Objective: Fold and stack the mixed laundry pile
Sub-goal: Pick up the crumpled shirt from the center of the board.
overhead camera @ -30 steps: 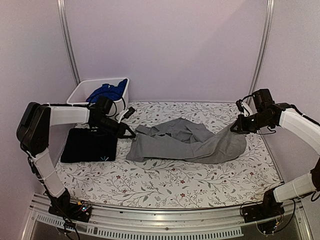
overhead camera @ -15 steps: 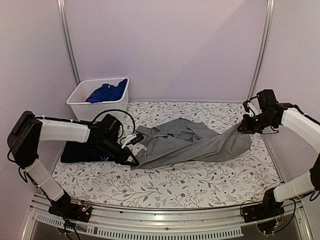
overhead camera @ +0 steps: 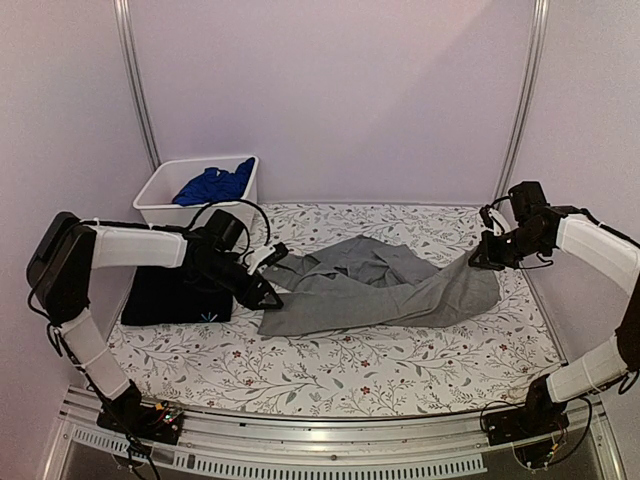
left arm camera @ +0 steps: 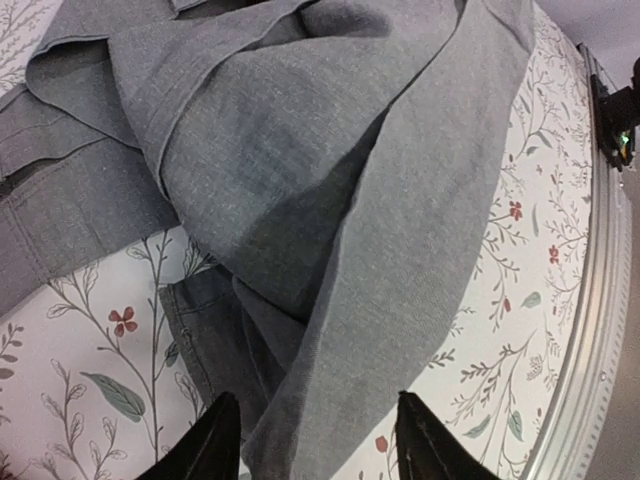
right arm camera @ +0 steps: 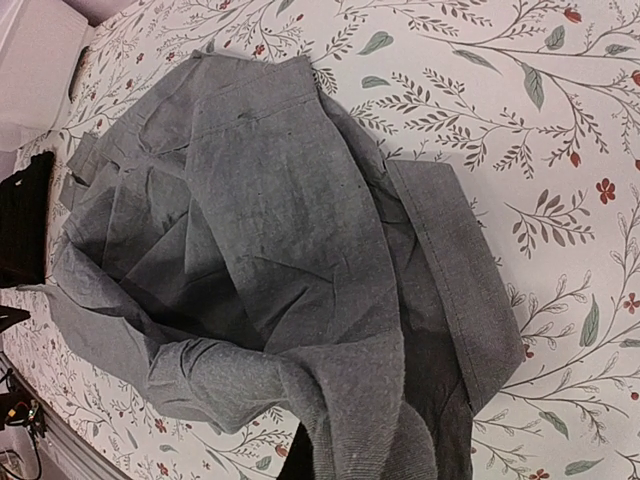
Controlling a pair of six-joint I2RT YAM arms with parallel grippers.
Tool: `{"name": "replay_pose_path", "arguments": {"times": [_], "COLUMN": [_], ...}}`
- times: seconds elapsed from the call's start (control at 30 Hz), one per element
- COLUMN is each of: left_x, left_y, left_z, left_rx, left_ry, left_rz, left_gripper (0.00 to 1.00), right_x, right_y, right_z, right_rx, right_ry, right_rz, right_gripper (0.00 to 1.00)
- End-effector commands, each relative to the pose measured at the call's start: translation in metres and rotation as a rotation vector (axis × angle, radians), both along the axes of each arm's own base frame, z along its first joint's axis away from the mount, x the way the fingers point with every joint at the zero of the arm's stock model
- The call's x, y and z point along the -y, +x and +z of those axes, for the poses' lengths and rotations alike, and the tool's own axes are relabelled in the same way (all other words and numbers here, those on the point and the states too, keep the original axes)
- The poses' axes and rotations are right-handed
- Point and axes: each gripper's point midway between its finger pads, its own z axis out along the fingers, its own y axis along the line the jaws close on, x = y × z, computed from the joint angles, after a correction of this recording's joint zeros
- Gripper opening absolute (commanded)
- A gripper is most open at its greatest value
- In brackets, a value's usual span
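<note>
Right wrist view: grey shirt (right arm camera: 250,250) hides the right hand (overhead camera: 481,257).

In the top view the left arm (overhead camera: 130,245) rises from its base at 7 o'clock to a high elbow at 9 o'clock. Its white forearm then runs level toward 3 o'clock. Past the wrist, the left tool (overhead camera: 277,273) tips down toward 4 o'clock, its two black fingers (left arm camera: 215,435) spread wide apart and clamping nothing.

The right arm (overhead camera: 595,245) climbs from its base at 5 o'clock and leaves the view at the 3 o'clock edge. Its forearm comes back in toward 10 o'clock. The wrist bends over, and the right tool (overhead camera: 480,258) points down toward 8 o'clock, fingers closed tight on an edge of the grey shirt (overhead camera: 380,285).
</note>
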Motion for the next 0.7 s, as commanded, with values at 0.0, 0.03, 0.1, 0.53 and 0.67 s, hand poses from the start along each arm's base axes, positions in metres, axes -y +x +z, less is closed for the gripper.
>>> {"name": "replay_pose_path", "arguments": {"times": [0.0, 0.03, 0.1, 0.53, 0.67], "left_x": [0.004, 0.004, 0.004, 0.004, -0.013], "left_y": [0.003, 0.006, 0.013, 0.069, 0.121], "left_z": [-0.006, -0.007, -0.009, 0.027, 0.123], "left_rx": [0.04, 0.057, 0.075, 0.169, 0.314], "left_ry": [0.039, 0.047, 0.053, 0.049, -0.058], "left_rz": [-0.04, -0.038, -0.04, 0.07, 0.258], "left_gripper": [0.54, 0.54, 0.53, 0.0, 0.0], "right_x": [-0.001, -0.001, -0.001, -0.009, -0.001], "right_y": [0.008, 0.007, 0.007, 0.019, 0.05], "right_z": [0.011, 0.011, 0.011, 0.037, 0.095], "right_rx": [0.043, 0.044, 0.043, 0.112, 0.274], "right_ry": [0.005, 0.004, 0.006, 0.041, 0.0], "right_rz": [0.014, 0.014, 0.016, 0.044, 0.01], "right_gripper": [0.0, 0.0, 0.0, 0.0, 0.0]}}
